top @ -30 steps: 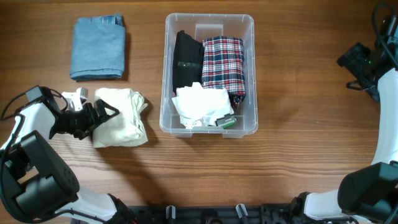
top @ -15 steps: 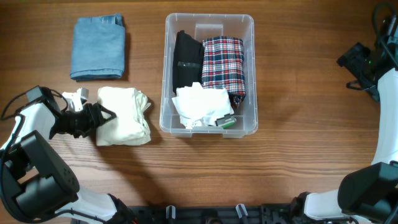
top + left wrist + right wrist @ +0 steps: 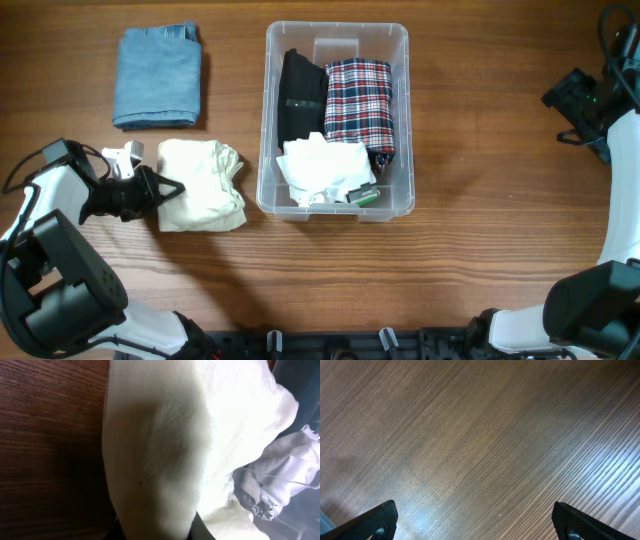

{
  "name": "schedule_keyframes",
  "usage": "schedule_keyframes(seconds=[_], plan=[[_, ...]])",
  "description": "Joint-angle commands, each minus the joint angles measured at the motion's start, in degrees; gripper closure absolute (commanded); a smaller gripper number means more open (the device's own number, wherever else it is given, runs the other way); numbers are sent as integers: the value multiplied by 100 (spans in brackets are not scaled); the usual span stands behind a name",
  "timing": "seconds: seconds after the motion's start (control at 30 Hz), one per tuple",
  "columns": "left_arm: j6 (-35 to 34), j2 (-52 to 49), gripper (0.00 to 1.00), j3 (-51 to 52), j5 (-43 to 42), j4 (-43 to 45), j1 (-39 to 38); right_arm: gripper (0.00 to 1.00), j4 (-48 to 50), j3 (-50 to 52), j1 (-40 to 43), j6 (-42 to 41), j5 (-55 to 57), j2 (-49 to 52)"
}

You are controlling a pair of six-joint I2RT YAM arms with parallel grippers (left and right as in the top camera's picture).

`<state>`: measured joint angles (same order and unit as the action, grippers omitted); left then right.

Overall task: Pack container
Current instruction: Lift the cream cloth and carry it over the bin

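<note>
left tool (image 3: 170, 188): a second ago its fingers stood wide apart around the near-left edge of the cream cloth; now they have drawn together and are clamped on that edge, low over the left side of the worktop (image 3: 450, 280)
cream cloth (image 3: 205, 185): folded and lying flat on the worktop, just beside the container's left wall; it has slid a little to the right as the fingers closed, and in the left wrist view it fills the frame, bunched at the pinch
denim fold (image 3: 157, 77): unmoved near the far left corner of the worktop, well apart from both tools
container (image 3: 337, 32): in the middle of the worktop, nearer the far edge, in the same place; it holds a black garment (image 3: 300, 95), a plaid garment (image 3: 360, 95) and a crumpled white cloth (image 3: 325, 168) at its near end
right tool (image 3: 585, 100): at the right edge of the worktop, fingers wide apart, nothing between them, no change over the second
meaning for the task: the grasp on the cream cloth looks made, so a short drag to the left along the worktop is likely next; the denim fold is not yet packed
</note>
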<state>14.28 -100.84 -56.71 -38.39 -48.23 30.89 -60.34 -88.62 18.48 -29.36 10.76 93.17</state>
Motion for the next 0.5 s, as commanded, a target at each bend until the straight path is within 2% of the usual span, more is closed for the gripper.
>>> schedule_keyframes(seconds=[0.0,0.13,0.47], plan=[[-17,-35,96,-28,-664,-26,-24,0,15,9,2,-79,37,28],[-328,-31,96,-398,-850,-116,4,0,15,9,2,-79,37,28],[-420,415,96,-1797,-1005,-1106,22,0,15,9,2,-79,37,28]])
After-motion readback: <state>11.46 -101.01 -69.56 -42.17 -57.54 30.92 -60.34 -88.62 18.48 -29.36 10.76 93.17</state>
